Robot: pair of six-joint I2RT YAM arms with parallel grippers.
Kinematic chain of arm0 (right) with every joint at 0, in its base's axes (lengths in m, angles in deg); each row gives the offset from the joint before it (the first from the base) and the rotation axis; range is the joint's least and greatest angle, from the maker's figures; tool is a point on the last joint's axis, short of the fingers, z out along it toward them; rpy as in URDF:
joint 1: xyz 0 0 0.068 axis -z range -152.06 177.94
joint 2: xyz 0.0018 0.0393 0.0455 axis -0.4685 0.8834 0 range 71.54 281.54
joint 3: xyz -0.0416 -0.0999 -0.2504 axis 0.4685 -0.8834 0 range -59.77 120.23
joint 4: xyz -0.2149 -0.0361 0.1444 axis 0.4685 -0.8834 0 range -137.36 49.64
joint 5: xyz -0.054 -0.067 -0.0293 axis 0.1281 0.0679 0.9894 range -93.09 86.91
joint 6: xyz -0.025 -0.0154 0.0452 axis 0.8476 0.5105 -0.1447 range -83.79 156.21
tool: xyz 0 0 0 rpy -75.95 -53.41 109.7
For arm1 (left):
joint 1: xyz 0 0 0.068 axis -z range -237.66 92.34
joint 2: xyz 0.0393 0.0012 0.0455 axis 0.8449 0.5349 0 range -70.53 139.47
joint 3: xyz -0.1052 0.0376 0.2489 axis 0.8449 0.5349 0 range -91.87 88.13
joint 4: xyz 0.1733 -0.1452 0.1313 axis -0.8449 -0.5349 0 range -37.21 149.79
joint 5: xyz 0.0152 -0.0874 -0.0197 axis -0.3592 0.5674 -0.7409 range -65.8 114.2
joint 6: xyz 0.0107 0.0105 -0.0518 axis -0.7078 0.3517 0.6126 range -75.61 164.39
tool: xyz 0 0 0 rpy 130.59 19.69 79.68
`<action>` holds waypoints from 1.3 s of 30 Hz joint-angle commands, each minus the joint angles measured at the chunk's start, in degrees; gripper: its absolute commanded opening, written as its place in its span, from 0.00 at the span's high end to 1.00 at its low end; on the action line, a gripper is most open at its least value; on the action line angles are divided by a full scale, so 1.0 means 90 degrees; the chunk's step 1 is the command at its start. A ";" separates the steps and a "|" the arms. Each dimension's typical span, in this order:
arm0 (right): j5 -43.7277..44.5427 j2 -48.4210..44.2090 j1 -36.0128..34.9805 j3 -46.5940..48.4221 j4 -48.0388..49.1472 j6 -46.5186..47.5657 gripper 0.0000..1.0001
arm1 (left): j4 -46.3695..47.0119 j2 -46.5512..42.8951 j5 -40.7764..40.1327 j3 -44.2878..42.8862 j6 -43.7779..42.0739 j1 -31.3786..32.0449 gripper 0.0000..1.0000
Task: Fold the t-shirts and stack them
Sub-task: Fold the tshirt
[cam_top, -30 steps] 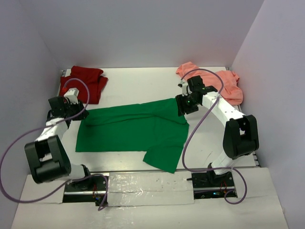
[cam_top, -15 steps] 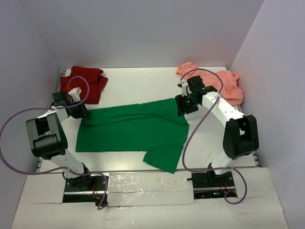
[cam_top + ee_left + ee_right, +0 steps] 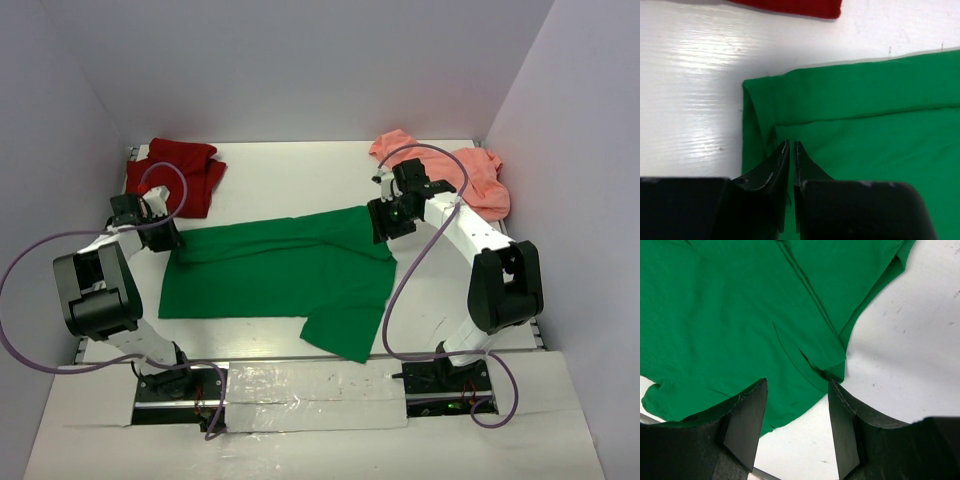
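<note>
The bright green t-shirt [image 3: 280,270] lies spread flat in the middle of the table, one sleeve pointing to the near edge. My left gripper [image 3: 172,240] is at its far left corner; in the left wrist view the gripper [image 3: 791,144] has its jaws pressed together on the green cloth [image 3: 865,115]. My right gripper [image 3: 383,225] is open over the shirt's far right corner; in the right wrist view the gripper [image 3: 797,381] straddles the edge of the cloth [image 3: 730,315]. The dark red t-shirt [image 3: 180,175] lies bunched at the back left. The salmon pink t-shirt [image 3: 470,175] lies bunched at the back right.
White walls enclose the table on the left, back and right. The red shirt's edge [image 3: 790,6] shows just beyond the green corner. Bare white table [image 3: 900,355] lies to the right of the green shirt. The arm bases and cables sit at the near edge.
My left arm has moved down, bringing its gripper onto the green shirt's far left corner. The right arm and the shirts have not moved.
</note>
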 commanded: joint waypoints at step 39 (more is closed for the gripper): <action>-0.0151 -0.0352 -0.0034 -0.0080 0.0131 0.0178 0.40 | 0.0465 -0.0308 0.0315 0.0053 0.0233 0.0009 0.97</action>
